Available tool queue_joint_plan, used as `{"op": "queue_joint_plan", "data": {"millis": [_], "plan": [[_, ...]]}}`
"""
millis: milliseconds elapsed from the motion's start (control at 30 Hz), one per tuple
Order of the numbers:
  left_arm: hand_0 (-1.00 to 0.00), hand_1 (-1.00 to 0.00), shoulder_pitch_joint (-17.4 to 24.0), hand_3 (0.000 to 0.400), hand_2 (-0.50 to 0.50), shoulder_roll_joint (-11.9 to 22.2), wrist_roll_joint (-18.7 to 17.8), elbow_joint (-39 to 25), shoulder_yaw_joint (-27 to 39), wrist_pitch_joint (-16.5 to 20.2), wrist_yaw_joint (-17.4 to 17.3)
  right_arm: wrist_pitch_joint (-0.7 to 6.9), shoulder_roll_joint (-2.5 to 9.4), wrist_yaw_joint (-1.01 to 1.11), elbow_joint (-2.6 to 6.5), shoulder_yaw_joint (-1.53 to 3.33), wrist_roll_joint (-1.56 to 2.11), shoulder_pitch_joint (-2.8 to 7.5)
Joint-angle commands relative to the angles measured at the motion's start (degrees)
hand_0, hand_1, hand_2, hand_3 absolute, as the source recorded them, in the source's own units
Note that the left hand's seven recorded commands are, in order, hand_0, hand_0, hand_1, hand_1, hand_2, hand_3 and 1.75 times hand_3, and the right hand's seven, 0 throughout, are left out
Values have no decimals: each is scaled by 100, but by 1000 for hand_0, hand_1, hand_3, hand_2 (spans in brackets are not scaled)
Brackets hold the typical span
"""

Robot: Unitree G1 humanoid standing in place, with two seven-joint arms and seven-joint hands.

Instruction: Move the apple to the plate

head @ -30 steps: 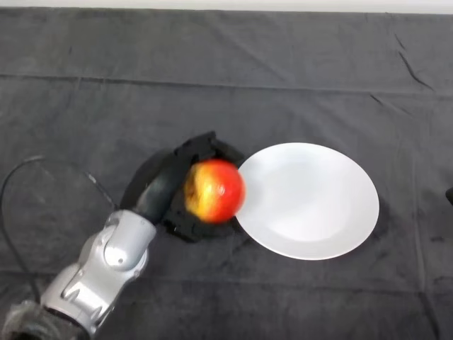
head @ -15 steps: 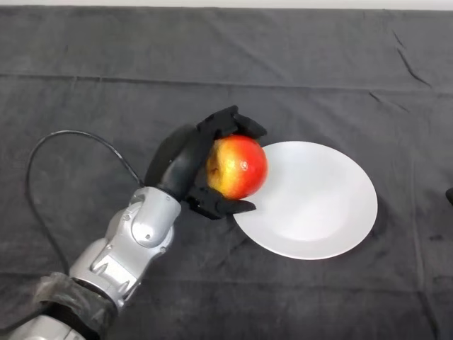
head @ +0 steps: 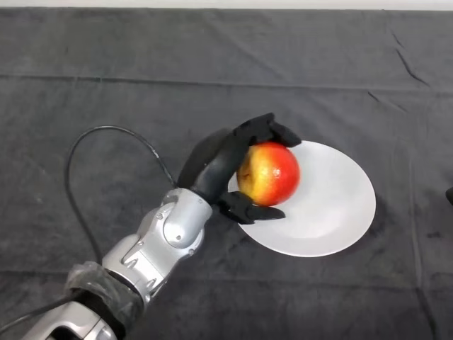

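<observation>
A red and yellow apple (head: 269,173) is held in my left hand (head: 219,164). The hand's black fingers curl over the apple's top and its thumb hooks under the apple's near side. The apple hangs over the left part of a round white plate (head: 333,205) that lies on the dark cloth right of centre. I cannot tell whether the apple touches the plate. My silver-grey arm (head: 152,248) reaches in from the lower left.
A dark cloth (head: 226,64) covers the whole table. A small dark object (head: 449,195) shows at the right edge.
My hand has carried the apple to the right and a little away from me, from beside the plate's left rim to over the plate's left part. The arm has stretched further in.
</observation>
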Motion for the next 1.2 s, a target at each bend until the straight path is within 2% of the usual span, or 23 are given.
{"op": "queue_joint_plan", "data": {"millis": [33,667,700,733,767,800,833,867,1200], "plan": [[-1000,-1000,-301,400,0,17,-155,187,-227,-117,121,21,-174,8,-63,-135,-34,90],[-996,-1000,-535,400,2,-44,-565,621,-899,-369,210,22,-187,31,-31,-134,-40,77],[-675,-886,-544,355,106,-46,-573,642,-920,-379,217,22,-188,32,-30,-134,-41,77],[-463,-698,-555,279,118,-47,-581,669,-944,-390,227,22,-188,33,-28,-133,-41,76],[-125,-412,-566,165,143,-48,-585,694,-968,-400,238,22,-189,34,-27,-133,-41,75],[0,-184,-576,74,92,-48,-586,714,-989,-405,249,22,-189,35,-25,-133,-42,75],[0,-16,-587,6,8,-49,-587,736,-1013,-411,262,22,-190,36,-24,-133,-42,74],[0,0,-599,0,0,-49,-585,756,-1036,-416,274,22,-191,37,-22,-133,-43,73],[0,0,-676,0,0,-22,-564,883,-1183,-449,348,22,-196,48,-9,-132,-47,68]]}}
